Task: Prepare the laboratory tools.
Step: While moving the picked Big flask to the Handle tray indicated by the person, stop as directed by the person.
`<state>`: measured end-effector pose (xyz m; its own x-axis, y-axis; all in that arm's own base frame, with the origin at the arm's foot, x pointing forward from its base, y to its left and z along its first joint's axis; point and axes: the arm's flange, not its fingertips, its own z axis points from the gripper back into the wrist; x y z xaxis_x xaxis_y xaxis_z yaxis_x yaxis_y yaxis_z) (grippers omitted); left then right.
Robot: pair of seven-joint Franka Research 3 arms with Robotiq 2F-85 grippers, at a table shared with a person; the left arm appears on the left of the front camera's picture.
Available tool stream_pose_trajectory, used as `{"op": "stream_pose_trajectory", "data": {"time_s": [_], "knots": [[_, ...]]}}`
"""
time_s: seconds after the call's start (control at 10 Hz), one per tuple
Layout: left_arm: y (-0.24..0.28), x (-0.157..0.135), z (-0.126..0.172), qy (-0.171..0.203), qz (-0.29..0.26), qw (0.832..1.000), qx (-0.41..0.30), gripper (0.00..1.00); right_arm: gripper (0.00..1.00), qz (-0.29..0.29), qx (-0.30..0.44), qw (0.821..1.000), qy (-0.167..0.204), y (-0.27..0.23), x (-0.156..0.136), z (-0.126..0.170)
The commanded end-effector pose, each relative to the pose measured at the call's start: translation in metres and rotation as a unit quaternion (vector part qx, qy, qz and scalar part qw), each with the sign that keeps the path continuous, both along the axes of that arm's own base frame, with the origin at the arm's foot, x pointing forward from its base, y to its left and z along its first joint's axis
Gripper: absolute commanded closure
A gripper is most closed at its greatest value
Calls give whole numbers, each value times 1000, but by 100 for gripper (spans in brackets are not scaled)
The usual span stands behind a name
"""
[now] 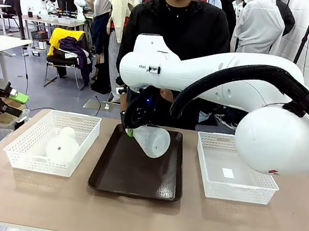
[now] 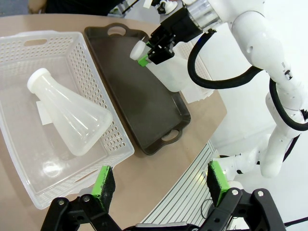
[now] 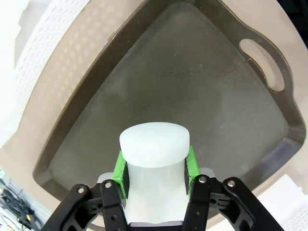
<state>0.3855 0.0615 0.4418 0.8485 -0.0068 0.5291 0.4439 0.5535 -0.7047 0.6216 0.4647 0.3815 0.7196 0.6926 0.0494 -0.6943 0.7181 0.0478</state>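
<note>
right gripper (image 1: 131, 128) is squeezing the neck of one flask (image 1: 153, 141) over the dark tray (image 1: 131, 184) | left gripper (image 2: 161, 185) is hanging spread apart | other flask (image 2: 72, 118) is lying in the basket (image 2: 29, 36) at tray's 9 o'clock

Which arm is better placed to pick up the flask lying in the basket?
Left: the left claw, open, hangs near that flask, while the right claw grips the other flask over the tray.

right arm (image 1: 237, 82) and flask (image 1: 155, 142) over far end of tray (image 1: 132, 180), near end bare — table (image 1: 125, 217) front (robot's side) too
</note>
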Motion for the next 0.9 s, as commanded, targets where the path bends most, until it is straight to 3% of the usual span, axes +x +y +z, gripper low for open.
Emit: {"op": "stream_pose_trajectory", "data": {"time_s": [0.0,0.8], "knots": [[1,0,1,-1,1,1000,-3,0,100,-2,-2,1000,-5,1,-1,5],[1,0,1,-1,1,1000,-3,0,100,-2,-2,1000,-5,1,-1,5]]}}
